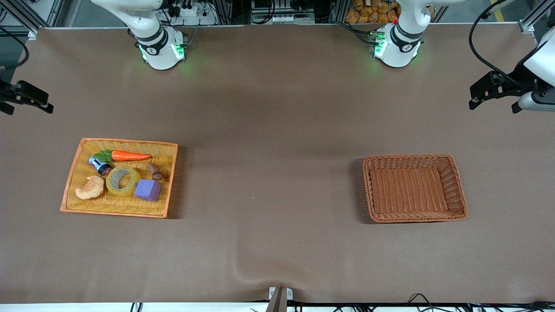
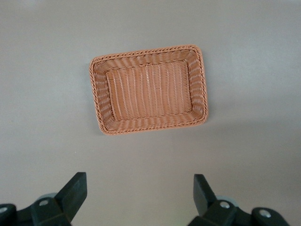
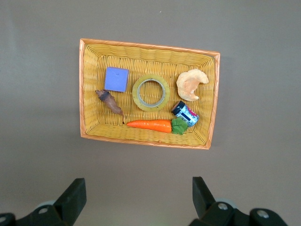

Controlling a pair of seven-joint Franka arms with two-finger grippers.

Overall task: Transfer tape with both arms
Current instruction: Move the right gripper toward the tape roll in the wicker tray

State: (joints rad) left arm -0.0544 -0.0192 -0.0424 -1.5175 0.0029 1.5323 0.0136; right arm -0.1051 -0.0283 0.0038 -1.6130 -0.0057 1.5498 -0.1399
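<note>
The yellow tape roll [image 1: 130,187] lies flat in the yellow-orange wicker tray [image 1: 130,142] at the right arm's end of the table, between a purple cube [image 1: 148,190] and a pale croissant toy [image 1: 90,188]. It also shows in the right wrist view [image 3: 135,93]. My right gripper [image 1: 26,102] hangs high over the table edge at that end, open and empty [image 3: 139,186], apart from the tray [image 3: 150,46]. My left gripper [image 1: 479,97] hangs high at the left arm's end, open and empty [image 2: 140,181].
An empty brown wicker basket [image 1: 412,157] sits toward the left arm's end and shows in the left wrist view [image 2: 146,52]. The tray also holds a carrot toy [image 1: 129,156], a small can [image 1: 99,165] and a brown stick-like toy [image 1: 155,172].
</note>
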